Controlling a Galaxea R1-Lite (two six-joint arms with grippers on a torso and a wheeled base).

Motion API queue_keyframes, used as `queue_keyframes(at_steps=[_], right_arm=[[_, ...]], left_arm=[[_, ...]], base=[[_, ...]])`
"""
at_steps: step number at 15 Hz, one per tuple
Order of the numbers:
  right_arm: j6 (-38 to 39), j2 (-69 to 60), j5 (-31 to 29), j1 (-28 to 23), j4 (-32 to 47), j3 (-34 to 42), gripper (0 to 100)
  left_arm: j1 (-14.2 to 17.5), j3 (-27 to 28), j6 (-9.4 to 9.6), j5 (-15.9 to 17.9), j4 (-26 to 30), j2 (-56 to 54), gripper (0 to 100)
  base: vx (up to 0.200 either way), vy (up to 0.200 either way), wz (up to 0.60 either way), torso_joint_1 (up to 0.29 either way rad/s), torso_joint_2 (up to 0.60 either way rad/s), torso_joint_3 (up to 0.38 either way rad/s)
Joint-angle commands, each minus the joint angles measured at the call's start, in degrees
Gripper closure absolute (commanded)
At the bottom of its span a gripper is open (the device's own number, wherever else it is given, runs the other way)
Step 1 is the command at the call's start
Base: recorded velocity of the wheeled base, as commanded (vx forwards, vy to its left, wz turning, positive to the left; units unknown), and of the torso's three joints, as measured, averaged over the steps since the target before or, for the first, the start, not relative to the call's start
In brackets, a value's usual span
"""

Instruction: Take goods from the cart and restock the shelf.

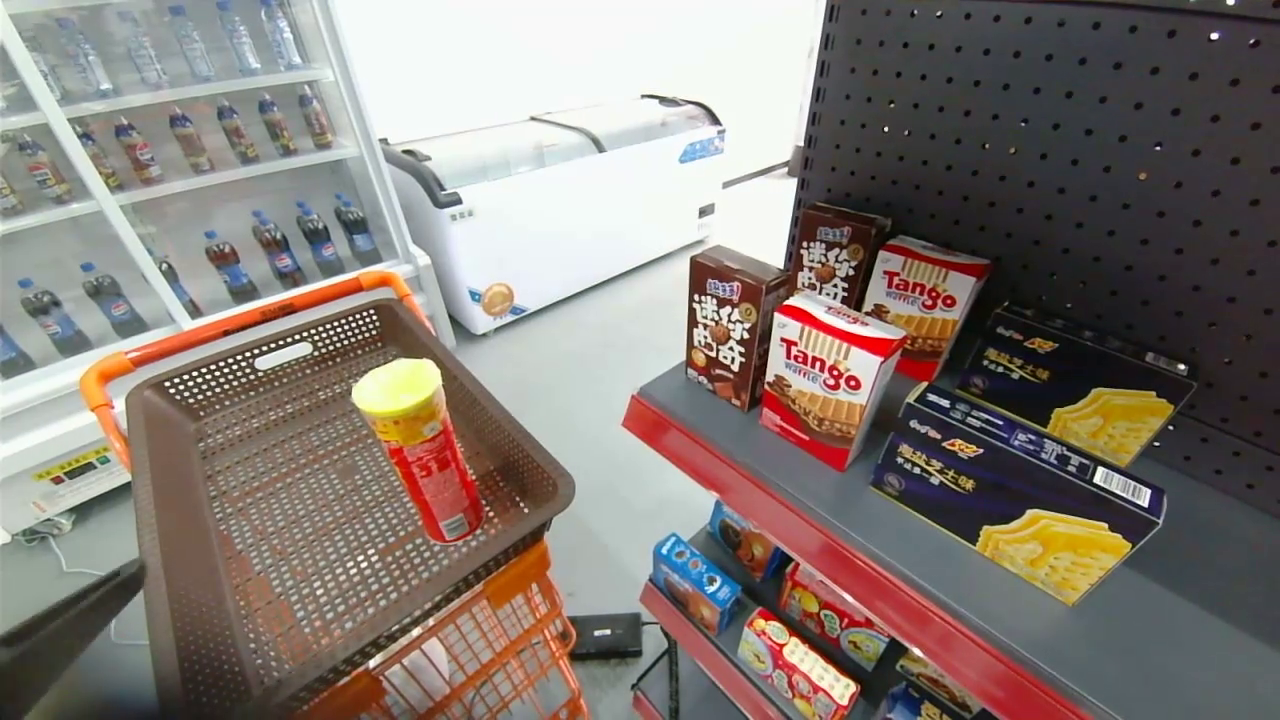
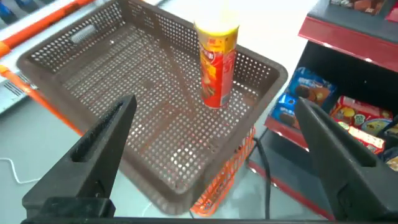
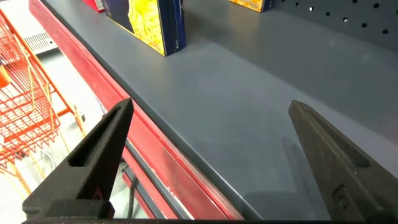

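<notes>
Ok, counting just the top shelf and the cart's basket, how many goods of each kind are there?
On the top shelf:
Brown boxes: 2
Red-and-white wafer boxes: 2
Dark blue boxes: 2
In the cart basket:
Red can with yellow lid: 1
Total: 7

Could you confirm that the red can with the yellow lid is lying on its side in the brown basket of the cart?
Not quite: the red can with the yellow lid is standing upright, not lying on its side, in the brown basket of the cart. The head view shows this clearly.
</notes>
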State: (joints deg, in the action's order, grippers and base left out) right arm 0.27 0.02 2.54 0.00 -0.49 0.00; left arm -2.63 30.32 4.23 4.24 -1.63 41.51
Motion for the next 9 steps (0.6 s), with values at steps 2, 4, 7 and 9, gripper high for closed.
queue_keyframes(at_steps=[2,4,7,9], right_arm=[[0.0,-0.02,0.01,0.0,-0.04,0.0,0],[0.0,-0.02,0.01,0.0,-0.04,0.0,0],[0.0,-0.02,0.01,0.0,-0.04,0.0,0],[0.0,-0.02,0.01,0.0,-0.04,0.0,0]], left_arm=[[-2.64,3.26,0.87,0.86,-9.62,25.29,0],[-3.34,1.76,0.78,0.86,-17.88,30.74,0],[-3.52,-0.44,0.78,0.86,-26.76,40.93,0],[-3.43,-1.49,0.96,0.86,-32.38,45.68,0]], base=[[0.0,0.0,0.0,0.0,0.0,0.0],[0.0,0.0,0.0,0.0,0.0,0.0],[0.0,0.0,0.0,0.0,0.0,0.0],[0.0,0.0,0.0,0.0,0.0,0.0]])
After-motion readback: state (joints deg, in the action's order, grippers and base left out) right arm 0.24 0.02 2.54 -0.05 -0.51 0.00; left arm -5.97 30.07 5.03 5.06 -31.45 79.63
